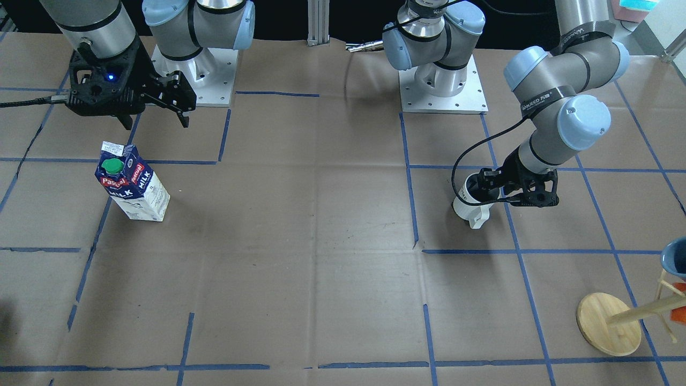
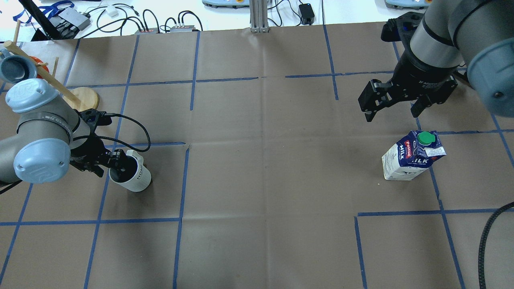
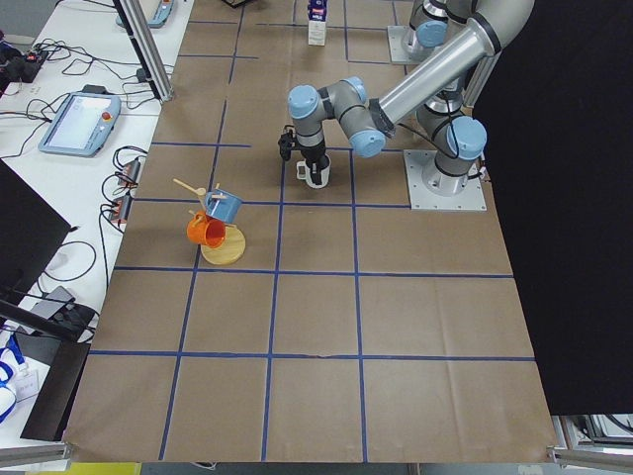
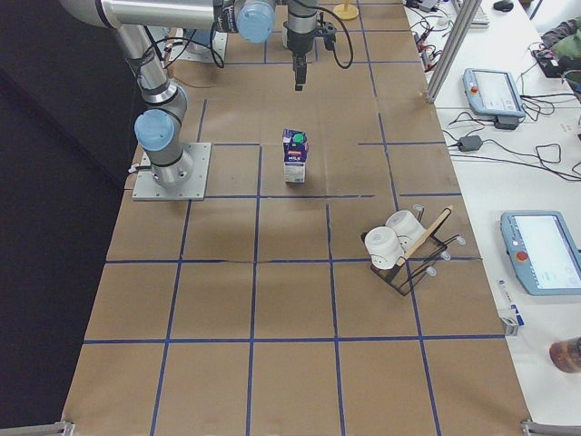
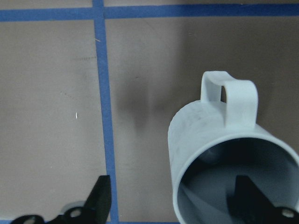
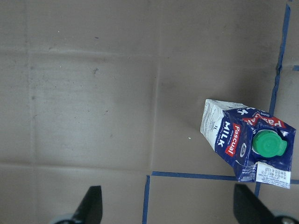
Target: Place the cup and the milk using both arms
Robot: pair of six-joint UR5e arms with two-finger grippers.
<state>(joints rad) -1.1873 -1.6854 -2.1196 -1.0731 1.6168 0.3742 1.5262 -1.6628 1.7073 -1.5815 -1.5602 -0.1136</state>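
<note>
Cup upright on table, left side; L pincer wide open astride its wall, not clamped. R pincer wide open, empty, near milk.

white cup upright; milk carton upright, well apart.

"Pascual" and "MILK" on the milk

Left of centre, cup upright on table, one left gripper finger inside. Right of centre, well apart, milk upright. By the far edge, beyond the cup, mug stand.
</note>
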